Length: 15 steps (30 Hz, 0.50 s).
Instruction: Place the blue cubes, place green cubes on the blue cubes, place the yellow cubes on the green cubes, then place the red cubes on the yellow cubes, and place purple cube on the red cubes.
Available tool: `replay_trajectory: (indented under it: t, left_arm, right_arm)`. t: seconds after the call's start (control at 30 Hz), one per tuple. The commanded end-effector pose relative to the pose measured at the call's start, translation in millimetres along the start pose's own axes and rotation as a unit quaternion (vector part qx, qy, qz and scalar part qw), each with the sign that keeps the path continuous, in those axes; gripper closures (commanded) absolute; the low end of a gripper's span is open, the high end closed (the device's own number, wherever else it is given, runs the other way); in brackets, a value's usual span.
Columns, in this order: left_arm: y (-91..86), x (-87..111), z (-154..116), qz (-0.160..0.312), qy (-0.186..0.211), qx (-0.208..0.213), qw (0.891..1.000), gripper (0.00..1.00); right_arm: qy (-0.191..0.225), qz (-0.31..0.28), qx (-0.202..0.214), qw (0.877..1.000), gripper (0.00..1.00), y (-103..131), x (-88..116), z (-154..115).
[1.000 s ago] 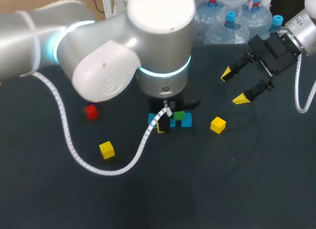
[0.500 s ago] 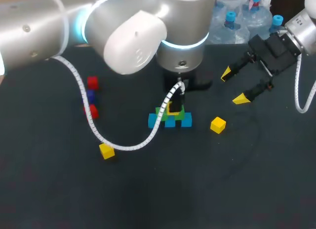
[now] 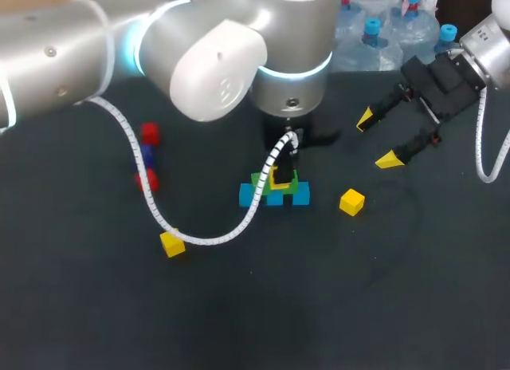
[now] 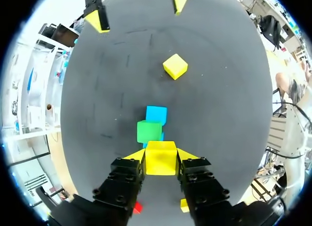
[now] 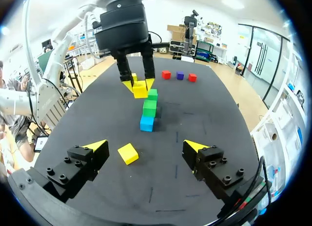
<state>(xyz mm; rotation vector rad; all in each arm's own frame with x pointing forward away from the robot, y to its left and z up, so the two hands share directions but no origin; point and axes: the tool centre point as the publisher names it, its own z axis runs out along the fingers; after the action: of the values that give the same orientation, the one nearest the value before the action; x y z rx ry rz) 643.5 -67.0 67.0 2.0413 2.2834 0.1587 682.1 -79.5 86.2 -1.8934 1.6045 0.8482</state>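
Note:
Three blue cubes (image 3: 275, 198) lie in a row mid-table, with green cubes (image 3: 258, 181) on top of them. My left gripper (image 3: 279, 175) hangs right over that row, shut on a yellow cube (image 4: 161, 158) that sits between its yellow tips just above a green cube (image 4: 149, 131). Two more yellow cubes lie loose on the cloth, one (image 3: 351, 201) to the right and one (image 3: 171, 243) to the left. Two red cubes (image 3: 149, 133) with a purple cube (image 3: 146, 155) between them stand in a line at the left. My right gripper (image 3: 377, 139) is open and empty at the back right.
The left arm's white cable (image 3: 203, 238) loops down onto the cloth left of the stack. In the right wrist view the loose yellow cube (image 5: 128, 153) lies ahead of and between my right gripper's (image 5: 145, 147) fingers, well short of the stack (image 5: 147, 116).
The left arm's big joints have swung toward the back, uncovering the red and purple cubes. Its gripper stays at the stack with the yellow cube. The right arm has not moved.

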Motion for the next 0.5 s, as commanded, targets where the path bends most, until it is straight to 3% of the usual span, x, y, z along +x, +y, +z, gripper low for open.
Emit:
replay_trajectory:
  t: [0.03,0.5]
  left_arm:
    - [-0.7,5.3,2.6,0.001,-0.009,-0.003,1.0,1.0]
    - [8.5,2.7,5.1,0.009,-0.012,-0.003,1.0,1.0]
  right_arm:
    - [-0.001,-0.001,0.0,1.0,0.0,0.0,0.2,0.4]
    - [-0.001,-0.001,0.0,1.0,0.0,0.0,0.2,0.4]
